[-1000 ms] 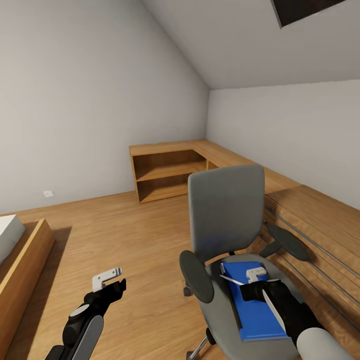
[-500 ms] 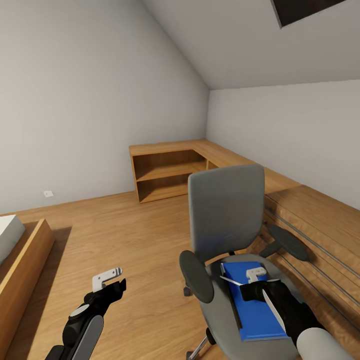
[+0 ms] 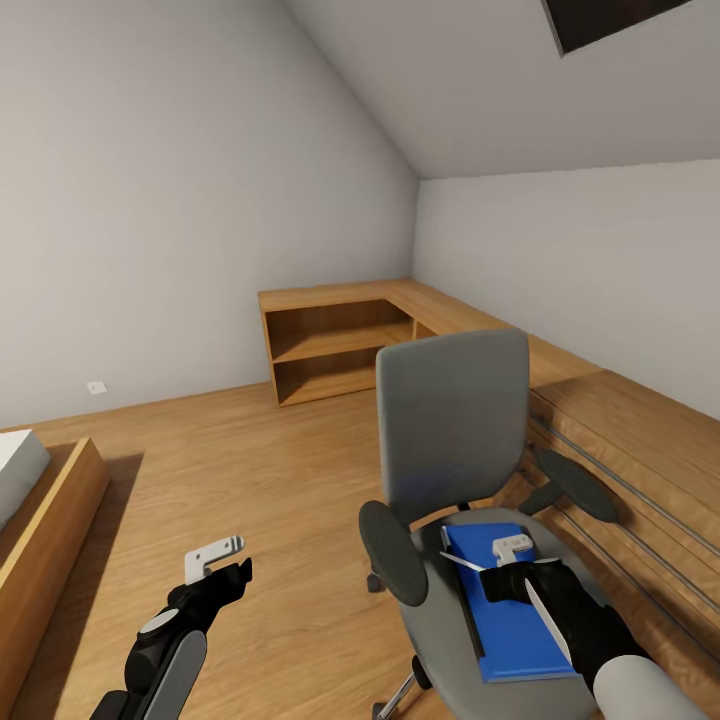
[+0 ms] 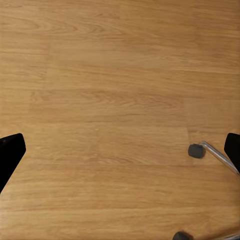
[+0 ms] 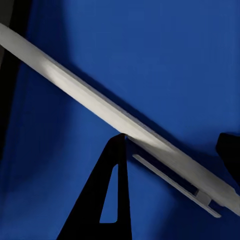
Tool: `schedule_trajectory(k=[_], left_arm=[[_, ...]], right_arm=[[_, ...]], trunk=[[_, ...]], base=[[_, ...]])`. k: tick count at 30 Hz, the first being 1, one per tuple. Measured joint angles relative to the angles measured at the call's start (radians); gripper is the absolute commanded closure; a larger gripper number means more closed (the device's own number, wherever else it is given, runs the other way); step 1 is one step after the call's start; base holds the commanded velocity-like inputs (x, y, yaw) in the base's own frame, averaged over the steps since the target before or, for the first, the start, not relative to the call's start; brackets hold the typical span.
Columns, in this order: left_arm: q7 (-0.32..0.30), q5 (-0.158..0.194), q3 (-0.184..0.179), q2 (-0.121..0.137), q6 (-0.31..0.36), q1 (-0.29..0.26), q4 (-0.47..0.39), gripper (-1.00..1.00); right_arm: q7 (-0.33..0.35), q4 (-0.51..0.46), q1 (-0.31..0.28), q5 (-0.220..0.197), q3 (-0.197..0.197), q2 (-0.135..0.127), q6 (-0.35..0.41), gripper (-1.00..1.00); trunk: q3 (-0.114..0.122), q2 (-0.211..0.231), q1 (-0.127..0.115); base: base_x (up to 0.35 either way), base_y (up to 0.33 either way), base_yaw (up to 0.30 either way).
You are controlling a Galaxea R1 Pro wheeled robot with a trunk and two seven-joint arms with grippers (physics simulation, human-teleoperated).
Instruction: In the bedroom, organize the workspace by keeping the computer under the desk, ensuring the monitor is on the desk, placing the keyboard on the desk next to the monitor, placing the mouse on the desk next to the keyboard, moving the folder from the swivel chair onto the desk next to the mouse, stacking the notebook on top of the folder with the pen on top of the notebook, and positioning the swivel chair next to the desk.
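Standing by the grey padded swivel chair (image 3: 455,470) on the wooden floor (image 3: 250,470). Lying flat on its seat: the bright blue folder (image 3: 510,620), with a thin white pen (image 5: 100,107) across it. Reaching down with the right gripper (image 3: 505,560), fingers apart around the pen, probably to lift it off first. Hanging the left gripper (image 3: 215,558) open over bare floor.

an attic bedroom in a home: plain white walls meet a sloped ceiling (image 3: 560,90) with a dark skylight (image 3: 610,20). a wood plank floor (image 3: 250,470) runs to low wooden corner cabinets (image 3: 340,340), a wood-framed bed (image 3: 40,510) edges in at one side, and a grey swivel chair (image 3: 455,440) stands by the cabinets.
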Motion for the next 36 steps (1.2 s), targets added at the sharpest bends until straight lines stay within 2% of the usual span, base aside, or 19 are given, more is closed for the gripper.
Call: schedule_trajectory(k=[27,36], left_arm=[[0.0,0.0,0.0,0.0,0.0,0.0,0.0,-1.0],[0.001,-0.001,0.0,0.0,-0.001,0.0,0.0,-1.0]], right_arm=[[0.001,-0.011,0.0,0.0,0.0,0.001,0.028,1.0],[0.0,0.015,0.001,-0.005,0.0,0.001,0.03,1.0]], trunk=[[0.0,0.0,0.0],[0.028,0.063,-0.034]], base=[[0.0,0.0,0.0],[0.0,0.0,0.0]])
